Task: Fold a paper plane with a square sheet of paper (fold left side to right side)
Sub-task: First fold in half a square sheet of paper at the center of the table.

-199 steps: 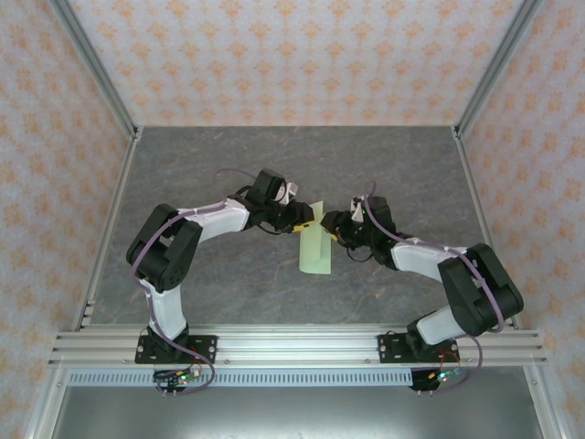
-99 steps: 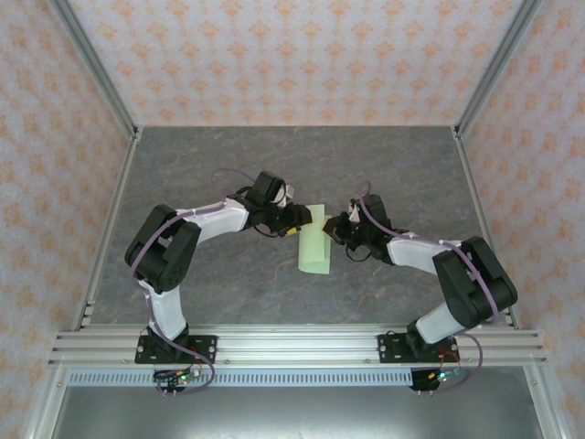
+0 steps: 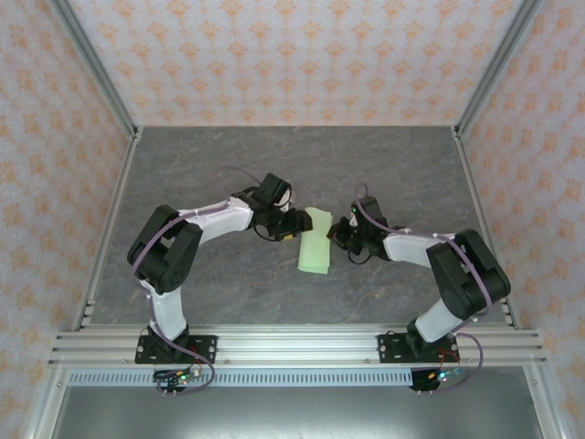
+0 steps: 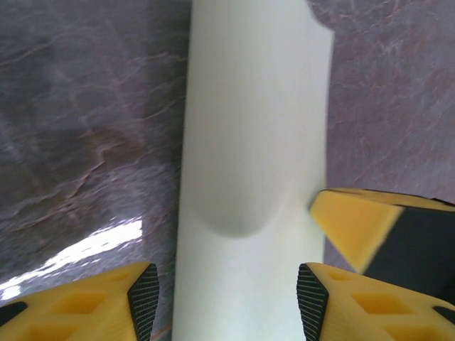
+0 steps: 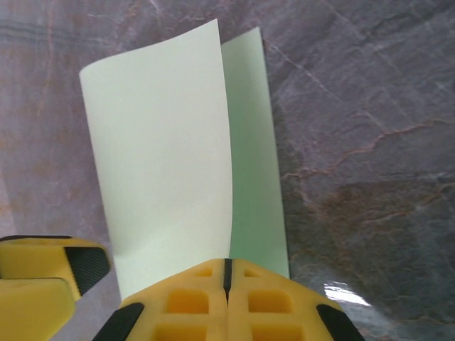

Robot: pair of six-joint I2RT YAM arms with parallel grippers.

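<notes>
Checking both grips mid-fold.

Left gripper (image 4: pixel 227 302): yellow fingers spread, one on each side of the thin pale green square sheet of paper (image 4: pixel 249 128). The sheet runs forward from between the pads as a doubled strip. The left pad stands clear of the strip's edge. The right pad overlaps the other edge, but contact cannot be judged. No pinch is visible.

Right gripper (image 5: pixel 227 284): fingers pressed together, seam shut, tips set on the long edge of the strip nearest it. The raised layer's edge runs straight into that seam. I cannot tell whether paper is caught between the tips or only pinned under them.

Sheet condition: the upper layer arches up ahead of the right gripper's tips. The lower layer lies flat on the grey marbled tabletop (image 3: pixel 228 165) and shows as a darker band beside the arch. A soft hump sits just ahead of the left pads. Judgement: folded over but not yet creased.

Likely reason for the placement: the right tips anchor the layers so they cannot slip, which frees the left gripper to press the fold flat.

Risk: if the anchor lifts, the arch may spring open.
</notes>
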